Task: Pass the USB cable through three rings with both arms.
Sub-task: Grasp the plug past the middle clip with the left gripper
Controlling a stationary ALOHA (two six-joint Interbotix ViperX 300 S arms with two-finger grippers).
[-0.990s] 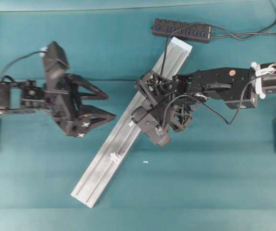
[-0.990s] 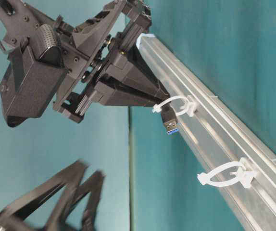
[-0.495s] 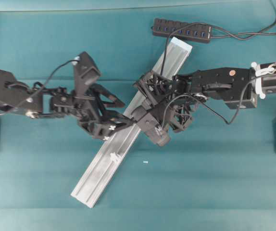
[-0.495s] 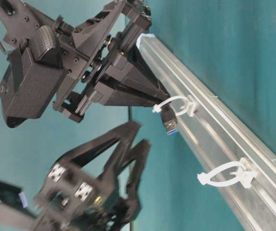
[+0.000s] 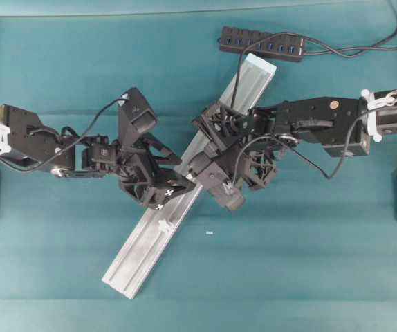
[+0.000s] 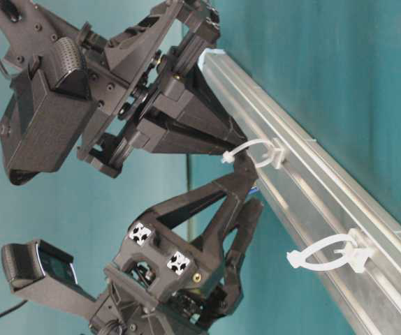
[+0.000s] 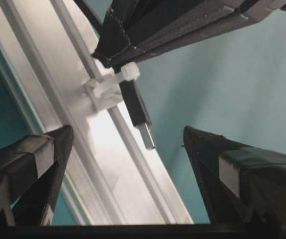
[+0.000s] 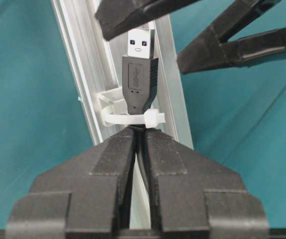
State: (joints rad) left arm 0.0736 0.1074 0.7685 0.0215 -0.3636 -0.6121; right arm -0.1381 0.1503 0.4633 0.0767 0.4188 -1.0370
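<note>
Seen straight down from overhead across the whole teal table [image 5: 60, 277], sideways from table level close along the aluminium rail [image 6: 326, 202], and very near from each wrist, facing opposite ways along that rail, all sharing the white ring [image 8: 128, 117] with the USB plug [image 7: 138, 107].

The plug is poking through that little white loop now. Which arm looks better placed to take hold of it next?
The left one, probably. The left gripper stands open with its fingers on either side of the USB cable's plug, just past the ring. The right gripper is shut on the cable behind the ring.
</note>
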